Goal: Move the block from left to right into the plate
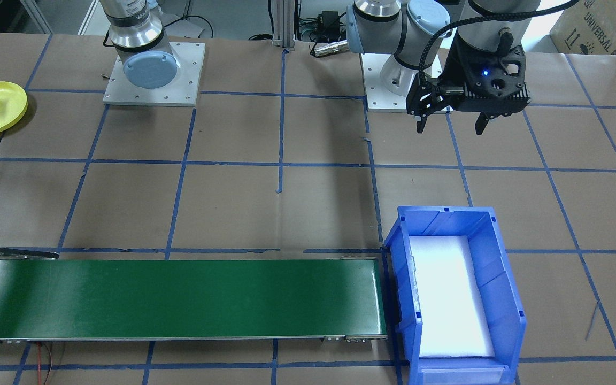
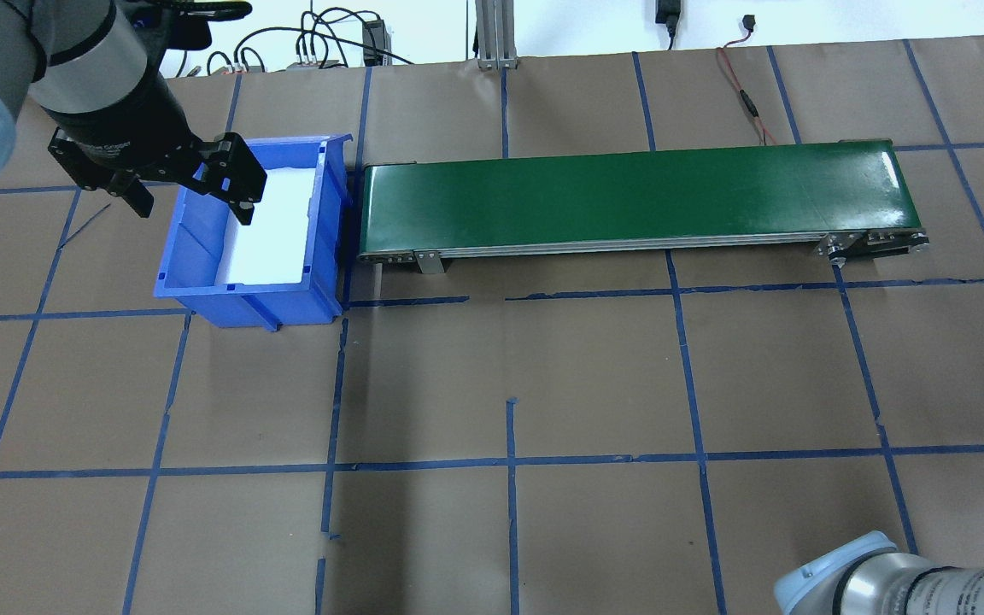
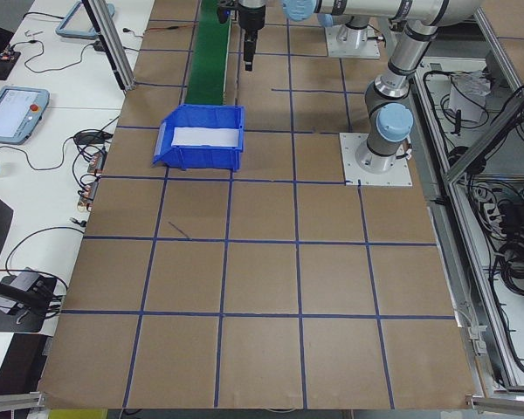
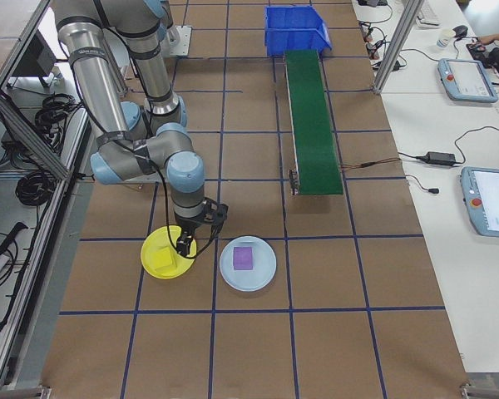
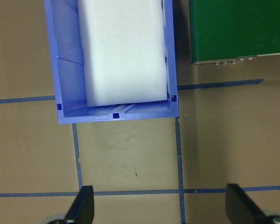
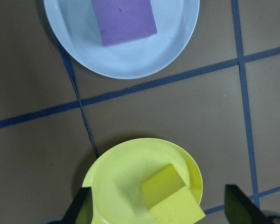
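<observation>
- Counter [image 2: 543, 367]: brown paper with a blue tape grid; green belt [image 2: 629, 201] next to blue bin [image 2: 244, 295].
- Left gripper [image 1: 449, 125]: jaws wide open, holding nothing, hanging above bare counter just beside the bin.
- Right gripper [image 4: 185, 246]: jaws spread, empty, above the yellow plate [image 6: 126, 186].
- Yellow block [image 6: 172, 196] lies in the yellow plate.
- Purple block [image 6: 123, 18] lies in the pale blue plate [image 6: 121, 60] close by.
</observation>
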